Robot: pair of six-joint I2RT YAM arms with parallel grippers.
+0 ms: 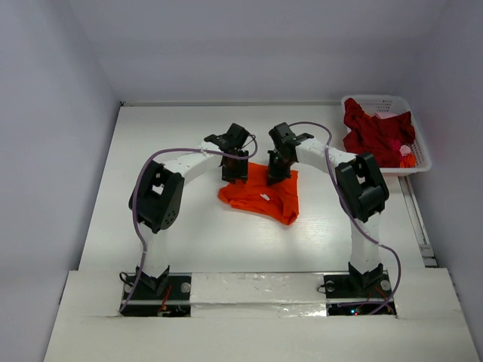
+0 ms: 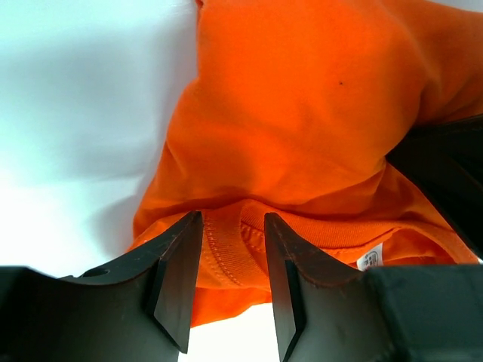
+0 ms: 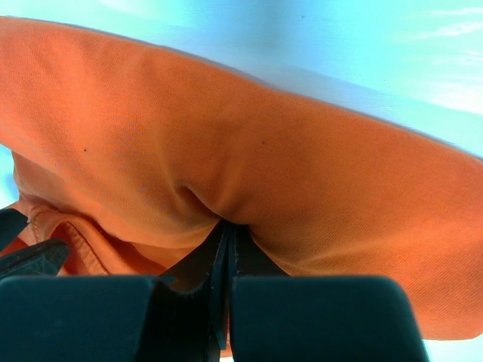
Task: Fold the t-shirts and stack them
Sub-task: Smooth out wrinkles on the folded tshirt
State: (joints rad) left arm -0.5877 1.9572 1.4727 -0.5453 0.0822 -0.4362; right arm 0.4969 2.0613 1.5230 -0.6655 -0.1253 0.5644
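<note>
A: From above, where does the cloth sit, and how much room is round it?
B: The orange t-shirt (image 1: 260, 194) lies bunched in the middle of the tabletop (image 1: 189, 234), with both arms bent over its far edge. Bare tabletop runs wide to its left and on its near side. The crimson t-shirt (image 1: 373, 136) is heaped in the basket (image 1: 419, 158) at the far right corner, well apart from the orange one
A: And the left wrist view?
B: The left jaws stand apart, straddling the ribbed collar (image 2: 226, 253) at the shirt's edge, with white tabletop open on the left. A small white tag (image 2: 369, 258) sits just right of them, and its print is too small to read
A: Right wrist?
B: The right jaws are pressed together on a fold of the orange cloth, which puckers where they bite. Pale tabletop shows beyond the cloth's far edge
</note>
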